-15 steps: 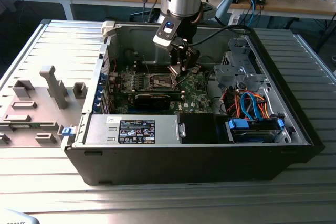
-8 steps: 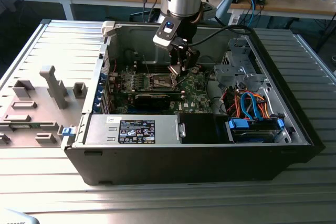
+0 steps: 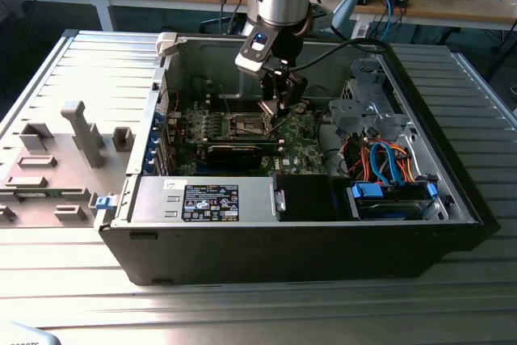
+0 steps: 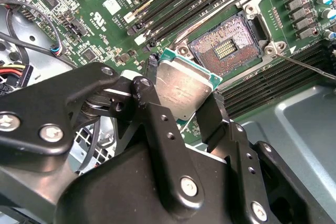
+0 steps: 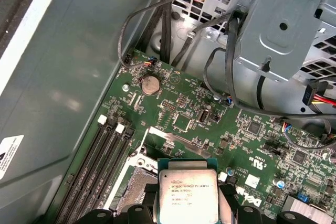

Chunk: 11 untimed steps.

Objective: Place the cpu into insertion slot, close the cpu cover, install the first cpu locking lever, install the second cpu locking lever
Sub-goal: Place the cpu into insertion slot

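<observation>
Silvery metal top on the chip (image 4: 184, 90) is plain to see. It's pinched by two opposite edges between the black fingers (image 4: 210, 116) of the gripper (image 4: 180, 84), which is closed down to just the chip's width and has nothing else in it. The chip hangs just beside the socket (image 4: 226, 45), not seated in it, and the socket's dark contact field is bare.

Handling-wise, our guess is it's light and stiff, with smooth edges that could slip if the squeeze is weak. The fragile bits are probably its underside and the socket's contacts, so we reckon the edges are the right place to hold it.

Just past the socket run the long black memory slots (image 4: 173, 3) on the green board (image 4: 105, 30). Farther out from the socket, the open computer case (image 3: 283, 240) sits on a ribbed metal table (image 3: 242, 305).
</observation>
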Tool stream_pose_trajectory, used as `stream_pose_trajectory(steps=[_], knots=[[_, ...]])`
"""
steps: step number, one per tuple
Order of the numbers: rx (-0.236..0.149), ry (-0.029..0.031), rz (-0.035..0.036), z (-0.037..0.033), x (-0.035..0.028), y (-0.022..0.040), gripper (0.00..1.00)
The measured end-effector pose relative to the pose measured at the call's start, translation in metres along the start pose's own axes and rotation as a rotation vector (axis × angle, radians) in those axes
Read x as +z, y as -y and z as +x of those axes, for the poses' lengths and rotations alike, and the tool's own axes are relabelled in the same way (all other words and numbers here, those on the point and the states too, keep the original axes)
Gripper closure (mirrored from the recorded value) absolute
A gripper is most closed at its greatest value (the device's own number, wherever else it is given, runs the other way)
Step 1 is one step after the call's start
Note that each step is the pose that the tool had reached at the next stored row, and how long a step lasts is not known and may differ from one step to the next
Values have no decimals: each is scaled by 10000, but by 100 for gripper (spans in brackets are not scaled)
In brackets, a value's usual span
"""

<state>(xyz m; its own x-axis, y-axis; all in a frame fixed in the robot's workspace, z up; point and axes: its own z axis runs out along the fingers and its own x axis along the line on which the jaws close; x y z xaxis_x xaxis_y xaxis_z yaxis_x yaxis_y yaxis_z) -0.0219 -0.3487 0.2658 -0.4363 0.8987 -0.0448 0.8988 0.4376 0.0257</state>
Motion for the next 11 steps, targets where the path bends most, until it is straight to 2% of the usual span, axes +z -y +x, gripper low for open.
stream_pose_trajectory(steps=[11], knots=[[69, 2, 3, 0, 0, 0, 46]])
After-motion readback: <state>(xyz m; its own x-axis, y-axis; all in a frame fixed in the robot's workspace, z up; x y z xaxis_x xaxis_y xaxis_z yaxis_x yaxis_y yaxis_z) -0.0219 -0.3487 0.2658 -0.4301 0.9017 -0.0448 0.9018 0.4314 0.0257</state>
